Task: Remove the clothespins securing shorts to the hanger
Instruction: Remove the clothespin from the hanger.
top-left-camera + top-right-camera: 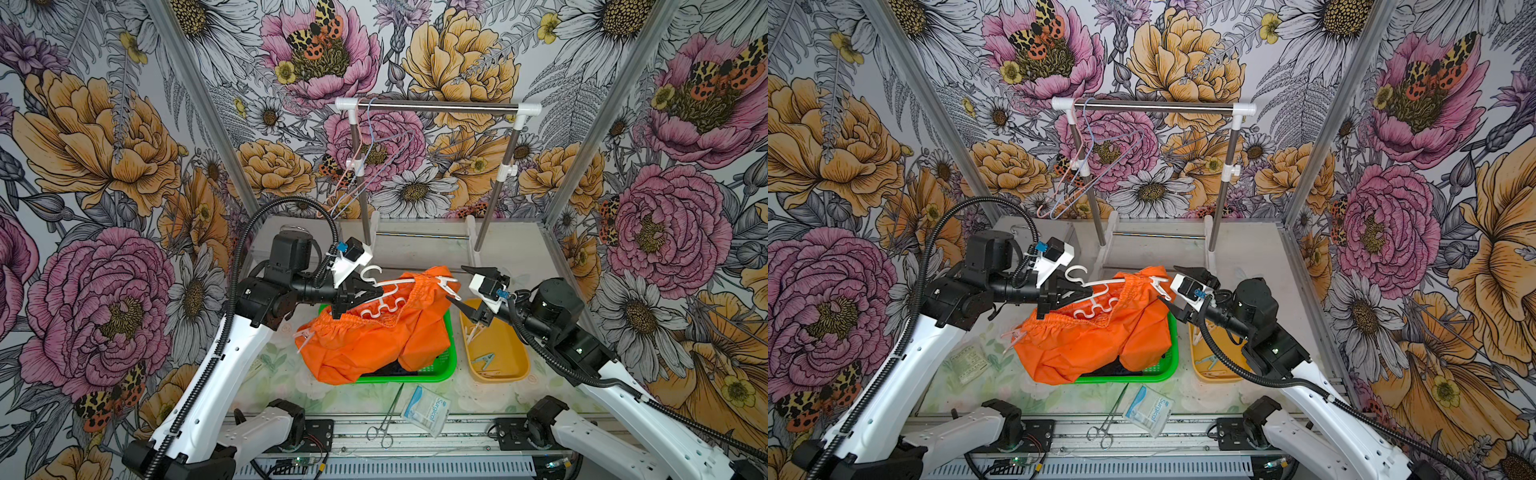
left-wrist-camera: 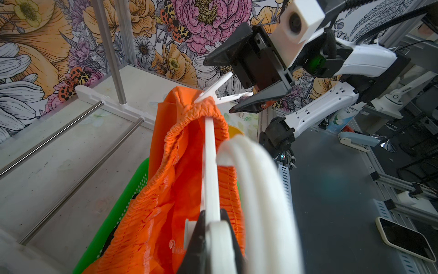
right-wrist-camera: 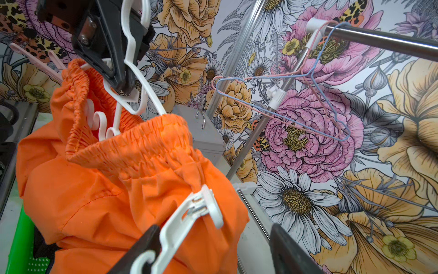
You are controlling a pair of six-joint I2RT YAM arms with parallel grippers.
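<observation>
The orange shorts point(image 1: 365, 345) point(image 3: 106, 189) hang from a white plastic hanger point(image 1: 382, 309) point(image 2: 209, 166) over the green basket. My left gripper point(image 1: 365, 293) point(image 2: 212, 213) is shut on the hanger near its hook and holds it up. A white clothespin point(image 1: 451, 286) point(image 3: 189, 213) clamps the waistband's right end. My right gripper point(image 1: 455, 282) point(image 3: 213, 246) is open, its fingers on either side of this pin's handles; one finger is close to it and the other stands well clear. A pale clothespin point(image 1: 305, 337) grips the waistband's left end.
The green basket point(image 1: 451, 357) holds dark fabric under the shorts. To its right is a yellow tray point(image 1: 519, 365) with loose clothespins in it. Steel forceps point(image 1: 388, 419) and a surgical packet point(image 1: 426, 409) lie in front. A rack point(image 1: 436, 109) with wire hangers point(image 1: 374, 166) stands behind.
</observation>
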